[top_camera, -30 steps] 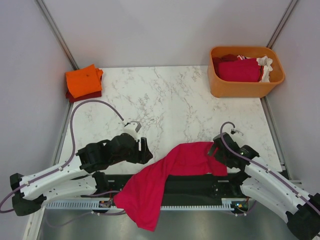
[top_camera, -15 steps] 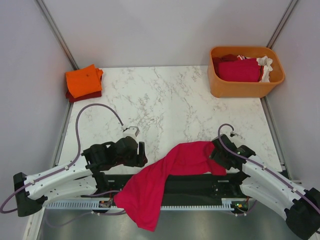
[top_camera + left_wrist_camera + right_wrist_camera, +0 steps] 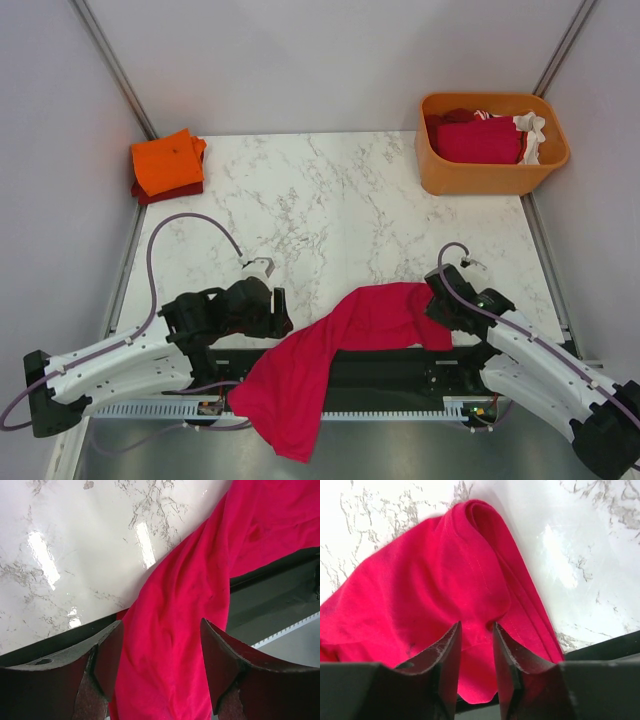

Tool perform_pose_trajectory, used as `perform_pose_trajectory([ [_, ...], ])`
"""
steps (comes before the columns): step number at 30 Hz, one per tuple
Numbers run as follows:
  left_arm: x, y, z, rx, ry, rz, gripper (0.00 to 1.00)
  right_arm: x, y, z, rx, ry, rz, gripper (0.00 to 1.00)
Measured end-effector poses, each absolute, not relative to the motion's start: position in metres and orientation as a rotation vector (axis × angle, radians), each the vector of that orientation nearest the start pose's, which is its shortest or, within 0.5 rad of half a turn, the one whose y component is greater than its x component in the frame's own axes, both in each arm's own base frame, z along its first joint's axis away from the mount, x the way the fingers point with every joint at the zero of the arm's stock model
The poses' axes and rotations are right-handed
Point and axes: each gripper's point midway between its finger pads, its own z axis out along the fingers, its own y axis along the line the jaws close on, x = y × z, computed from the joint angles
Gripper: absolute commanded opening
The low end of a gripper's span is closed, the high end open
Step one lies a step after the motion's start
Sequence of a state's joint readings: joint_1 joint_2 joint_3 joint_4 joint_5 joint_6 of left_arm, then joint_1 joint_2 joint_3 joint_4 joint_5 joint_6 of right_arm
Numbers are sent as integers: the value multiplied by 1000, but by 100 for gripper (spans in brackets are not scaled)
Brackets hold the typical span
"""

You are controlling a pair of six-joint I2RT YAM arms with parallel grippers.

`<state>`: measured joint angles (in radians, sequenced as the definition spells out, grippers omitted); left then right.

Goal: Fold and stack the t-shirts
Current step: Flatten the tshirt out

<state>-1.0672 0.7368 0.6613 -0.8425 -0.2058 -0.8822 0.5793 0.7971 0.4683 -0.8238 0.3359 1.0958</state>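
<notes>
A crimson-pink t-shirt [image 3: 340, 335] lies crumpled across the table's near edge and hangs off the front. My right gripper [image 3: 432, 300] sits at the shirt's right end. In the right wrist view its jaws [image 3: 476, 625] stand close together, closing over a puckered fold of the shirt [image 3: 420, 580]. My left gripper [image 3: 283, 312] is beside the shirt's left part. In the left wrist view it [image 3: 160, 625] is wide open, with the shirt [image 3: 185, 605] running between the fingers. A folded orange t-shirt [image 3: 167, 160] lies on a folded dark red one [image 3: 165, 192] at the far left corner.
A rigid orange tub [image 3: 480, 178] stands at the far right with a crimson shirt [image 3: 475, 140] and white cloth [image 3: 530, 130] in it. Grey walls close in the marble table [image 3: 340, 210] on three sides. A black rail [image 3: 390, 365] runs along the near edge.
My left arm has drawn back toward the near edge and now sits over the shirt's left part. My right gripper has partly closed. The shirt has hardly moved.
</notes>
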Motion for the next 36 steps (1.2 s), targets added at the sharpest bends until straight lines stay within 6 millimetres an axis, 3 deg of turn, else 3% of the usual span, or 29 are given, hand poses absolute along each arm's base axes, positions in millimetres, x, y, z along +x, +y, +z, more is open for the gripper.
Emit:
perform_pose_trajectory([
  [6, 101, -179, 118, 145, 2549, -588, 69, 146, 78, 32, 743, 2545, 153, 48],
  [11, 99, -180, 118, 146, 2556, -602, 69, 142, 80, 29, 729, 2570, 167, 42],
  [12, 99, -180, 118, 145, 2556, -605, 69, 142, 81, 28, 729, 2570, 170, 29],
  [14, 99, -180, 119, 138, 2551, -615, 69, 142, 83, 26, 726, 2579, 177, 15],
  [15, 99, -180, 120, 135, 2548, -620, 69, 141, 83, 24, 723, 2586, 180, 1],
  [25, 97, -180, 119, 132, 2551, -633, 69, 139, 84, 20, 716, 2593, 189, 0],
  [27, 97, -180, 118, 134, 2560, -623, 69, 143, 83, 31, 703, 2580, 180, 0],
  [29, 96, -180, 115, 137, 2570, -613, 69, 156, 84, 54, 676, 2529, 185, 0],
  [36, 95, -184, 120, 146, 2577, -635, 69, 218, 100, 163, 573, 2300, 251, 0],
])
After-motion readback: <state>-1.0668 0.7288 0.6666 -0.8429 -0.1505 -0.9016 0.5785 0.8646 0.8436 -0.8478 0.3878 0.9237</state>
